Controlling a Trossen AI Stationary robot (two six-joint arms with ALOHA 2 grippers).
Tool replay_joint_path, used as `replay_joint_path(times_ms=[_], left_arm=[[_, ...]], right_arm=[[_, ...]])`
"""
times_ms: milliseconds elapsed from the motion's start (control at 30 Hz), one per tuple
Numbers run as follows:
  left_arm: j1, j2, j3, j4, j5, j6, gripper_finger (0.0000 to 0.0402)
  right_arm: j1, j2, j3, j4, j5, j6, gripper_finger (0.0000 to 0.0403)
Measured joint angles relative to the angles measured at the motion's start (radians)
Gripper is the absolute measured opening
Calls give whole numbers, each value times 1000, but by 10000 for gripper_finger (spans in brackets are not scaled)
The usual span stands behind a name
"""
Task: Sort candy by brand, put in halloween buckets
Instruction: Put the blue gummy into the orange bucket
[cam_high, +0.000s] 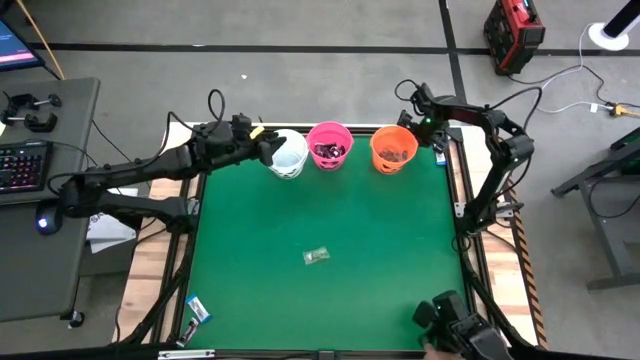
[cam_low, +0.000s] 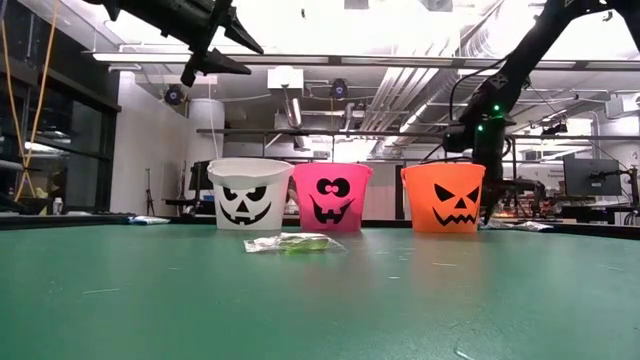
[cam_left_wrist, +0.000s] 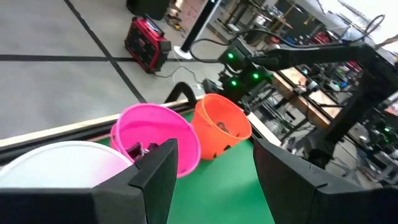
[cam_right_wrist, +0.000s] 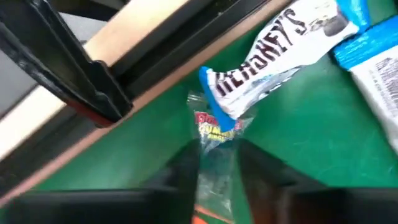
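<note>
Three buckets stand in a row at the table's far edge: white (cam_high: 288, 155), pink (cam_high: 329, 145) and orange (cam_high: 393, 148). One clear-wrapped candy (cam_high: 316, 256) lies flat mid-table. My left gripper (cam_left_wrist: 217, 186) hangs open over the white bucket with nothing between its fingers. My right gripper (cam_right_wrist: 217, 171) points down at the far right corner beside the orange bucket, closing around a small clear-wrapped candy (cam_right_wrist: 214, 134) with a red, yellow and blue label. A white Hershey's wrapper (cam_right_wrist: 273, 50) overlaps that candy's far end. My right gripper has the candy's clear wrapper end (cam_right_wrist: 214, 163) between its two fingers, not yet pinched, coming from above and pointing down. The candy lies flat on the green table top, its labelled end reaching out beyond the fingertips and under the Hershey's wrapper.
More wrapped sweets, blue (cam_right_wrist: 367, 43) and white (cam_right_wrist: 385, 93), lie next to the Hershey's one. The table's wooden rim (cam_right_wrist: 143, 37) and a black frame bar (cam_right_wrist: 68, 68) run close by the right gripper. Two wrappers (cam_high: 197, 310) lie at the near left corner.
</note>
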Motion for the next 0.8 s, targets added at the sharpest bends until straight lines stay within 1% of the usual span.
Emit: replay_joint_path(times_ms=[67,100,133,233,300,400,533,600,667,800], left_arm=[[0,0,0,0,-5,0,198],[0,0,0,0,-5,0,198],[0,0,0,0,-5,0,198],[0,0,0,0,-6,-17,198],[0,0,0,0,-8,-20,198],[0,0,0,0,-20,-18,198],[0,0,0,0,-64,-18,198],[0,0,0,0,-82,-18,198],[0,0,0,0,-87,-18,198],[0,0,0,-8,-87,-18,198]], right_arm=[[0,0,0,-7,0,-29,45],[2,0,0,-6,-1,-49,24],[5,0,0,-6,-2,-70,13],[7,-10,0,-19,-8,-111,22],[14,-48,0,-18,25,-141,16],[12,-135,0,16,82,-170,3],[-4,-270,2,99,89,-206,2],[-3,-331,2,111,89,-243,2],[7,-382,2,104,53,-281,1],[85,-476,2,49,-99,-407,0]])
